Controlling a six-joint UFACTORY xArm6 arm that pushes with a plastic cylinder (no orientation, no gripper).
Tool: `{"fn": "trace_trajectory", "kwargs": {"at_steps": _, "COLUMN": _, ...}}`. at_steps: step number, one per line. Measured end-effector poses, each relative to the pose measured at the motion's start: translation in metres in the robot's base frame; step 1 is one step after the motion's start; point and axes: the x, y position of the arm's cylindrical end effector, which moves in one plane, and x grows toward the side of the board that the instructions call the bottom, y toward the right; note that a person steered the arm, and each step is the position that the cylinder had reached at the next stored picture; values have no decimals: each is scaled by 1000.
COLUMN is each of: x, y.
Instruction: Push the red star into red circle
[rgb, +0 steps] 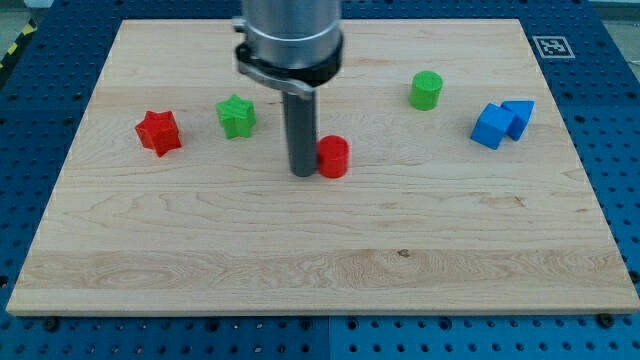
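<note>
The red star lies at the view's left on the wooden board. The red circle, a short red cylinder, stands near the board's middle. My tip is at the end of the dark rod, right beside the red cylinder's left side, touching or nearly touching it. The red star is far to the left of the tip, with a green star between them and slightly higher in the view.
A green cylinder stands at the upper right. Two blue blocks sit together at the far right. The blue perforated table surrounds the board. The arm's grey body hangs over the top middle.
</note>
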Motion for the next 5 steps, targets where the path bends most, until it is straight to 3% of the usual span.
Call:
{"fn": "trace_trajectory", "kwargs": {"at_steps": 1, "x": 8, "y": 2}}
{"fn": "trace_trajectory", "kwargs": {"at_steps": 2, "x": 47, "y": -61}}
{"fn": "trace_trajectory", "kwargs": {"at_steps": 3, "x": 50, "y": -145}}
{"fn": "trace_trajectory", "kwargs": {"at_steps": 4, "x": 35, "y": -237}}
{"fn": "trace_trajectory", "kwargs": {"at_steps": 5, "x": -25, "y": -291}}
